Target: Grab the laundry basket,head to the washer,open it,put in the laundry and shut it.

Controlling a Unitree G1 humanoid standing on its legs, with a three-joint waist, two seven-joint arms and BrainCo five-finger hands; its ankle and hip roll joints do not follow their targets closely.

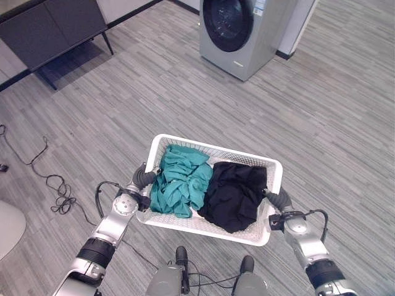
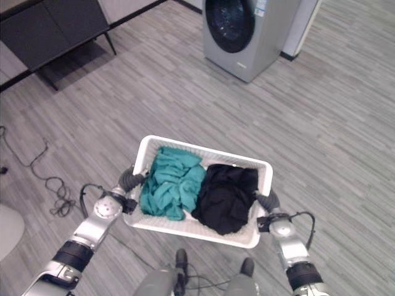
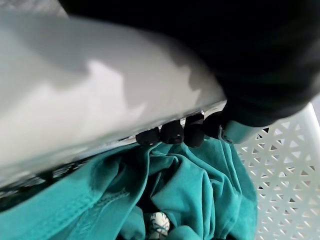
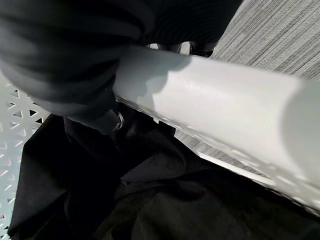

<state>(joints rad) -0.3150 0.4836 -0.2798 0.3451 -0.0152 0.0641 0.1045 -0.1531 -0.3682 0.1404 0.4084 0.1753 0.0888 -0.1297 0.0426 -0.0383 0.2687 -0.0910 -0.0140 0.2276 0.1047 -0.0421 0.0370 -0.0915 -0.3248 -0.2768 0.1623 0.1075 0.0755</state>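
1. The white laundry basket [image 1: 213, 229] is held off the wood-grain floor [image 1: 154, 92] in front of the robot, carried between both arms, one at each short end.
2. The left hand [image 1: 143, 179] is at the basket's left end; in the left wrist view its dark fingertips [image 3: 171, 133] curl over the white rim and down into the basket — a closed hold on the rim.
3. The right hand [image 1: 279, 199] is at the basket's right end. The right wrist view shows its dark cover pressed against the rim, with one digit hooked over to the inside, so it too grips the rim.
4. Inside the basket lie two crumpled garments side by side and touching: a teal cloth [image 1: 180, 180] on the left half and a black cloth [image 1: 233, 193] on the right half.
5. The washer [image 1: 241, 34] stands well ahead of the basket, its round dark door closed.
6. A dark cabinet [image 1: 52, 28] on thin legs stands to the far left — well apart from the washer.
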